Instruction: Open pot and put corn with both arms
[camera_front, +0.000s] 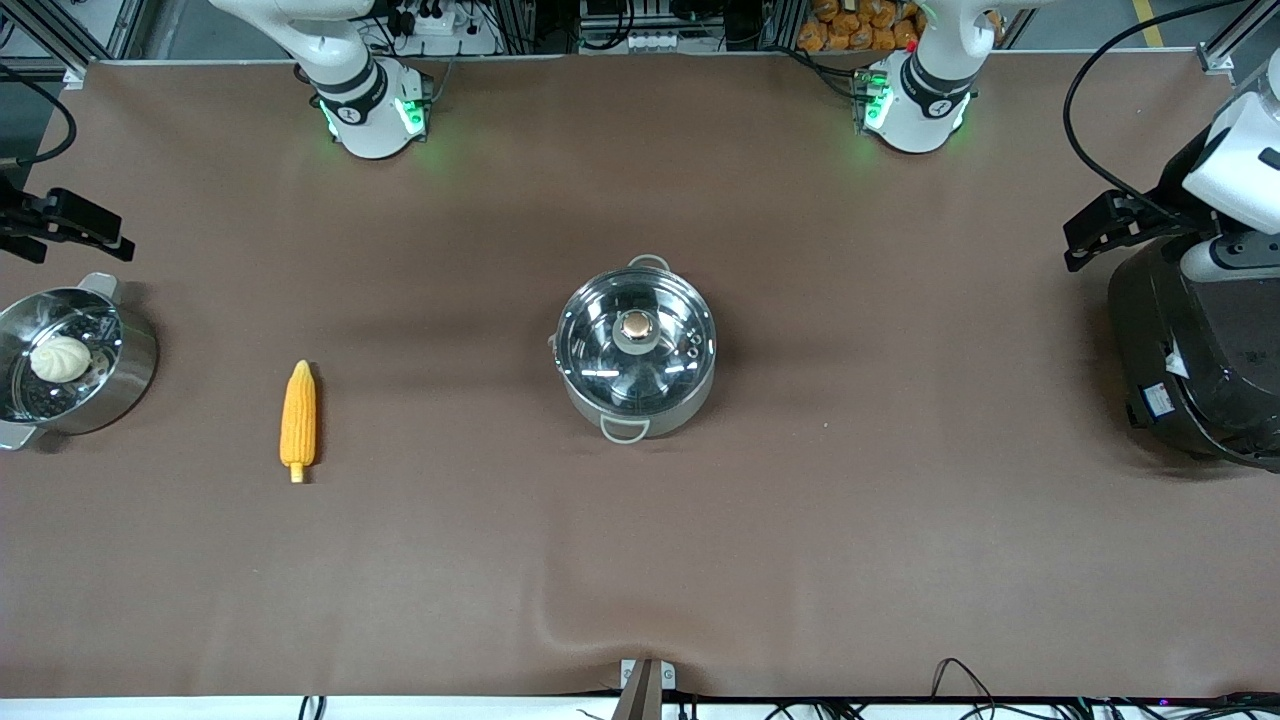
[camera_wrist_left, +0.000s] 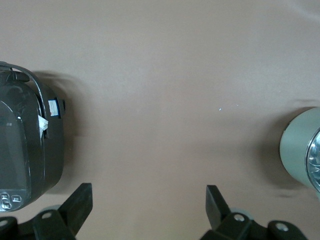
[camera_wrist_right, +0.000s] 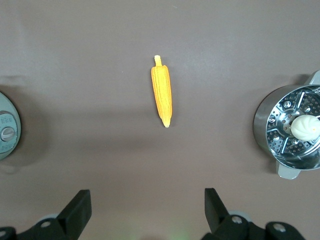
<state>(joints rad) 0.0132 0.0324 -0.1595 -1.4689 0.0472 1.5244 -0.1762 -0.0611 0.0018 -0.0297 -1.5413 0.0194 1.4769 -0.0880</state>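
While both my claws hang spread, the left claw (camera_wrist_left: 149, 210) by the rice cooker (camera_front: 1200, 360), the right claw (camera_wrist_right: 148, 212) above the steamer (camera_front: 95, 400), the lidded pot (camera_front: 635, 345) sits mid-tabletop (camera_front: 900, 520), the corn (camera_front: 298, 420) between it and the steamer; the cooker's label is unreadable.

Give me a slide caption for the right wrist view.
Open right claw hovers above the table, corn lying between the steamer pot and the lidded pot.

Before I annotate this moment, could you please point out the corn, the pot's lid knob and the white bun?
corn (camera_front: 298, 418): front view, middle of the cob.
lid knob (camera_front: 635, 325): front view, copper-coloured top.
white bun (camera_front: 60, 358): front view, its top, in the steamer pot.
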